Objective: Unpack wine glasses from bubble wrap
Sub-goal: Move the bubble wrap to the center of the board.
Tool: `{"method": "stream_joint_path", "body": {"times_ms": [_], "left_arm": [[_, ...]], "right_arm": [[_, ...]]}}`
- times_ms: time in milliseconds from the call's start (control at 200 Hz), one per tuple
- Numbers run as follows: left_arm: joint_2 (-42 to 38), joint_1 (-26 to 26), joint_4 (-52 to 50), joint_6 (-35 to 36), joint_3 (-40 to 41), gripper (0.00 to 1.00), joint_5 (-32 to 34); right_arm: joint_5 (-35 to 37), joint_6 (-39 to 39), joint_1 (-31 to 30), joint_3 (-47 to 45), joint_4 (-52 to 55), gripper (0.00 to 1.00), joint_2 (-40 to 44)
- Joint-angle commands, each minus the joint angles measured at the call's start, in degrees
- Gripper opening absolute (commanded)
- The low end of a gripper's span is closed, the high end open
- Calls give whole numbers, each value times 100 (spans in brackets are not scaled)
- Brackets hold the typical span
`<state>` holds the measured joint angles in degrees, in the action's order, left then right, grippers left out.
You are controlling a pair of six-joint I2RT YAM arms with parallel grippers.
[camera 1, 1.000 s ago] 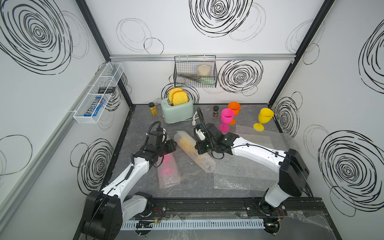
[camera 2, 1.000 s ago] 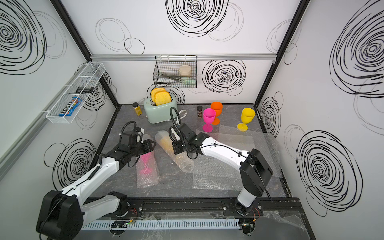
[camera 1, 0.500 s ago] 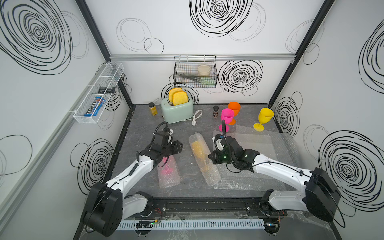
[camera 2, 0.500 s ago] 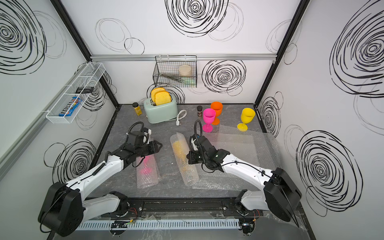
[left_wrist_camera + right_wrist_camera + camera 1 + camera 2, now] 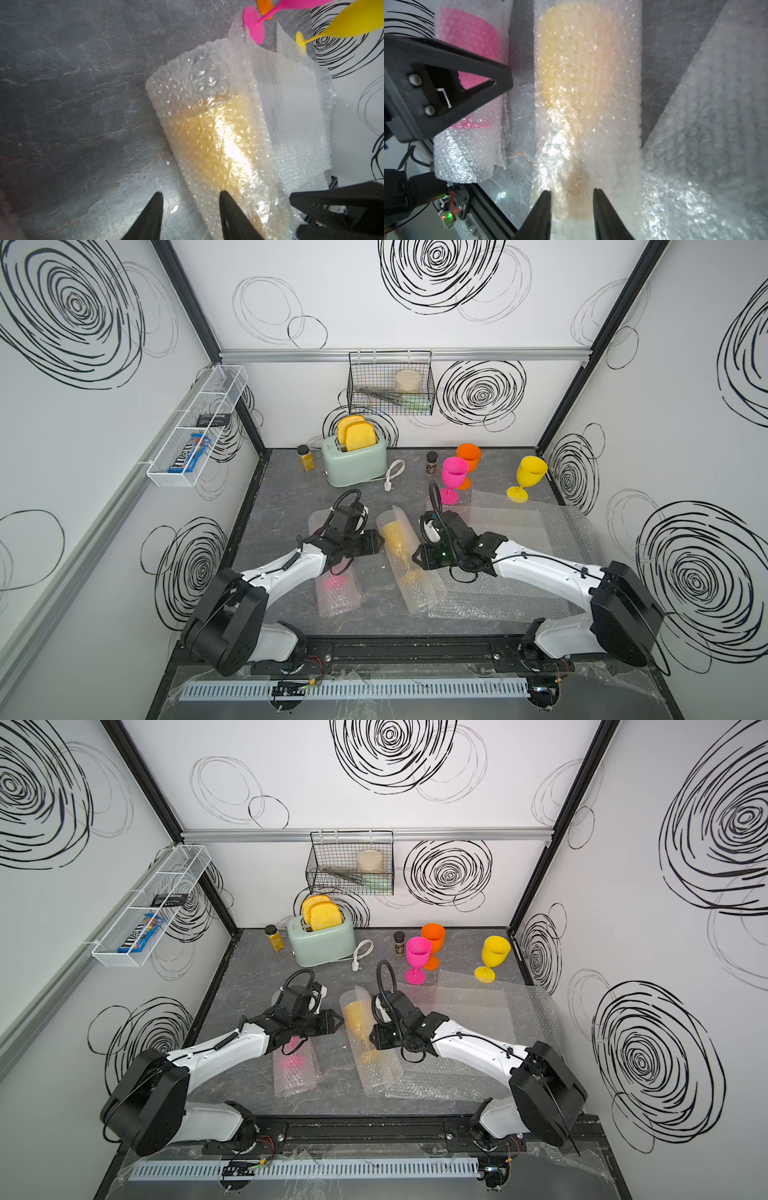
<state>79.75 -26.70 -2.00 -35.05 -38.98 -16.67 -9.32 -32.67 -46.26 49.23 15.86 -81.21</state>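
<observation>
Left gripper [image 5: 190, 195] parted beside the bowl end, right gripper [image 5: 572, 190] parted astride the stem of the yellow goblet [image 5: 394, 533] in its bubble-wrap tube [image 5: 422, 593], middle of the counter [image 5: 286, 497]; likely risk: jaws nip slippery film only, tube rolls, goblet not freed.

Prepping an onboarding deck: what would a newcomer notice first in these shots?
Probably the bare stemware standing at the table's back right: a hot pink goblet, an orange goblet and a yellow goblet. Next, mid-table, both arms meet at a bubble-wrapped yellow goblet, with the left end effector and right end effector open, one at each side of it. A wrapped pink goblet lies under the left arm.
</observation>
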Motion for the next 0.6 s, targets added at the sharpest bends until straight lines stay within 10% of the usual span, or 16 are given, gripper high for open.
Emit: {"method": "stream_joint_path", "body": {"times_ms": [0,596], "left_arm": [[149,-64,392,-91,42,49,-30],[1040,-239,978,-117,-713,48,64]], "right_arm": [[466,292,22,215,475,38,-190],[-998,62,355,-635,-990,8,264]]}}
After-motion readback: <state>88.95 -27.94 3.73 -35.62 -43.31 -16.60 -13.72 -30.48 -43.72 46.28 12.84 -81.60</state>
